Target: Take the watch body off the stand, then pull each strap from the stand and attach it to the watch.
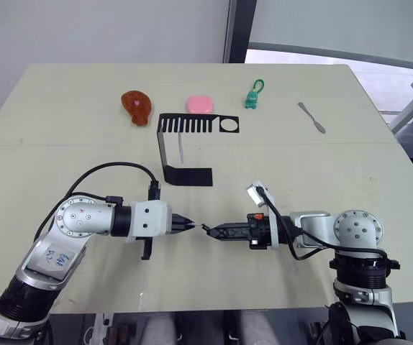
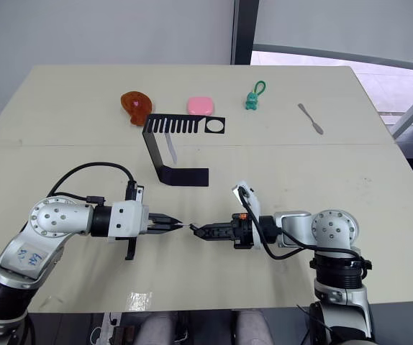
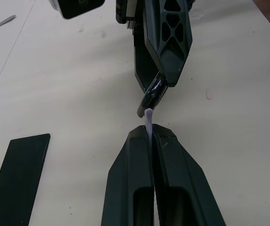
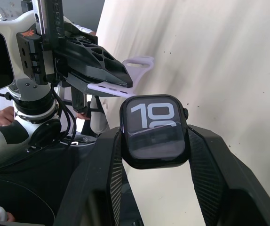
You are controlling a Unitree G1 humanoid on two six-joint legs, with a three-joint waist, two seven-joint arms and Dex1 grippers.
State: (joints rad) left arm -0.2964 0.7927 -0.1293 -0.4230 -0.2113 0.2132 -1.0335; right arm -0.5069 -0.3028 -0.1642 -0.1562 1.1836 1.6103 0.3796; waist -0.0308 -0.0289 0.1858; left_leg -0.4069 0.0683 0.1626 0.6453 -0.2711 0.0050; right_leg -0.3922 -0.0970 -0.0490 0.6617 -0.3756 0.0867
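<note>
The black stand (image 1: 196, 123) sits at the table's middle, and one pale strap (image 1: 180, 149) hangs from its slotted top bar. In front of it my two grippers meet tip to tip above the table. My left gripper (image 1: 191, 225) is shut on the other lavender-white strap (image 4: 110, 87), whose end (image 3: 148, 117) pokes out past the fingertips. My right gripper (image 1: 207, 230) is shut on the watch body (image 4: 154, 128), a square black case with a lit screen, held by its sides. The strap's end sits right at the edge of the watch body.
Along the far side of the table lie a reddish-brown toy (image 1: 136, 106), a pink object (image 1: 199, 104), a green keychain figure (image 1: 253, 97) and a grey spatula (image 1: 311, 117). The stand's flat base (image 1: 190, 176) lies just beyond the grippers.
</note>
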